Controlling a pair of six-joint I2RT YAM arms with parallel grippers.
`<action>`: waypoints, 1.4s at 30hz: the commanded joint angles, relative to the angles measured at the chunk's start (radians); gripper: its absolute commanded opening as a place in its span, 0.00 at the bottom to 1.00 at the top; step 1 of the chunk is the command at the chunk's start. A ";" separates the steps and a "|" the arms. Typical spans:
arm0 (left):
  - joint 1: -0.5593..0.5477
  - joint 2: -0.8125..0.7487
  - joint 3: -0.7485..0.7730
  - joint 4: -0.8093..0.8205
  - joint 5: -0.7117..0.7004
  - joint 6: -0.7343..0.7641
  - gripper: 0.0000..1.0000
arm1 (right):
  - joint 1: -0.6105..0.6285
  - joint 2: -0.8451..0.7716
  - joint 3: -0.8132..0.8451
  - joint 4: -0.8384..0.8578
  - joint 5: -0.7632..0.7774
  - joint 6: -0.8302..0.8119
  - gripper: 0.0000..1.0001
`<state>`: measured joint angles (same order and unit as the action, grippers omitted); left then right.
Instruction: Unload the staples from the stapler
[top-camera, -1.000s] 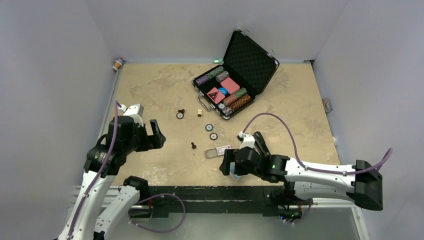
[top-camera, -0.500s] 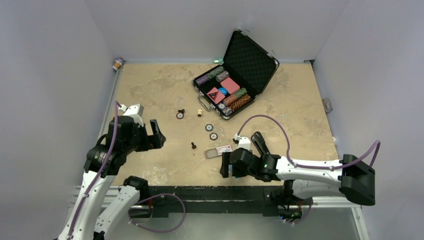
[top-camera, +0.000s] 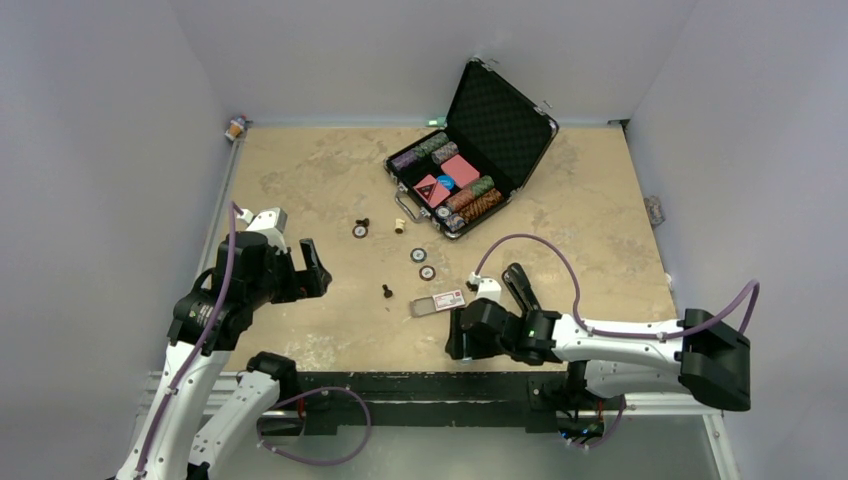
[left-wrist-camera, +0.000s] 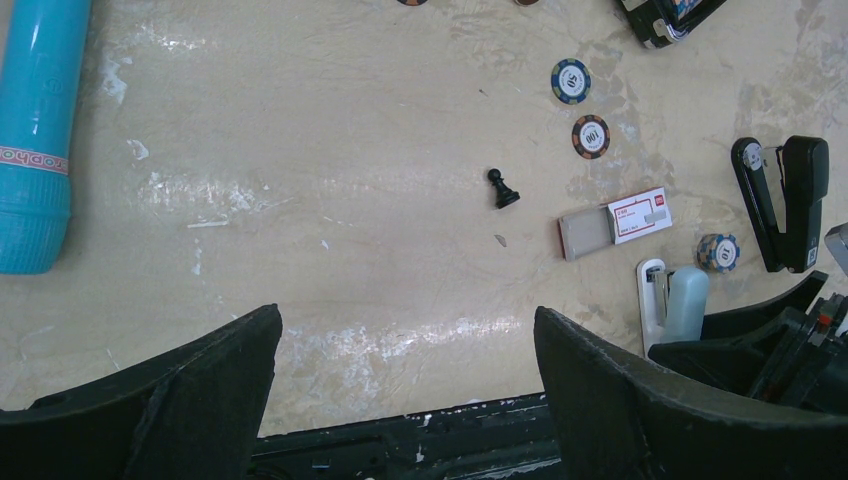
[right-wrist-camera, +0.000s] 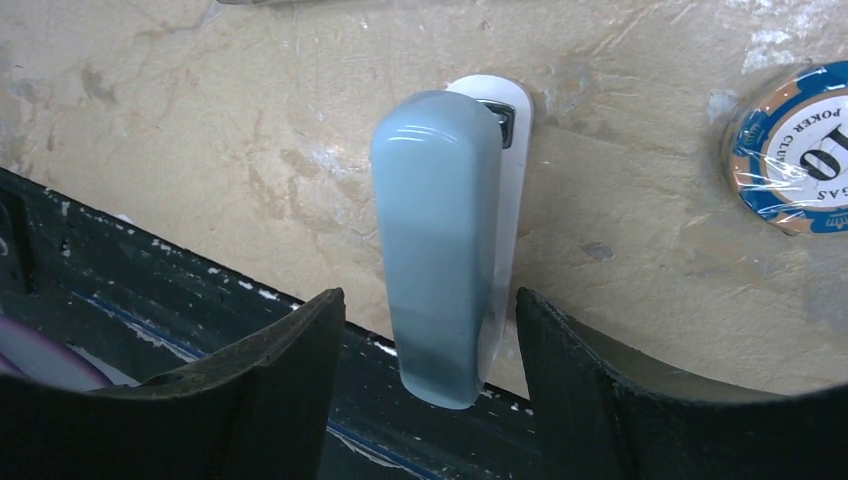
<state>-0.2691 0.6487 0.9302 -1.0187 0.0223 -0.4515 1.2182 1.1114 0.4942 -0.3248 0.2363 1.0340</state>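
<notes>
My right claw (right-wrist-camera: 428, 300) spread apart, straddling the pale blue stapler (right-wrist-camera: 440, 200) without touching, stapler lying closed at the tabletop's (right-wrist-camera: 180, 110) near edge, staples hidden from view, my left claw (left-wrist-camera: 405, 320) also apart, well off to the side.

Pale blue stapler (right-wrist-camera: 440, 240), closed, near table (right-wrist-camera: 200, 120) edge

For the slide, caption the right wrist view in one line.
Open right gripper straddles the pale blue stapler lying at the near edge of the table; a poker chip sits alongside.
</notes>
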 joint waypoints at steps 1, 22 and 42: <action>0.007 -0.001 0.033 0.018 0.005 0.020 1.00 | 0.013 0.017 -0.009 0.002 0.000 0.041 0.67; 0.006 -0.003 0.032 0.017 0.003 0.019 1.00 | 0.143 0.260 0.169 -0.217 0.108 0.208 0.56; 0.006 -0.010 0.032 0.018 0.013 0.022 1.00 | 0.164 0.191 0.279 -0.458 0.213 0.399 0.59</action>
<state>-0.2691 0.6456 0.9302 -1.0187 0.0227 -0.4515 1.3766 1.3079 0.6930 -0.7399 0.3614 1.4284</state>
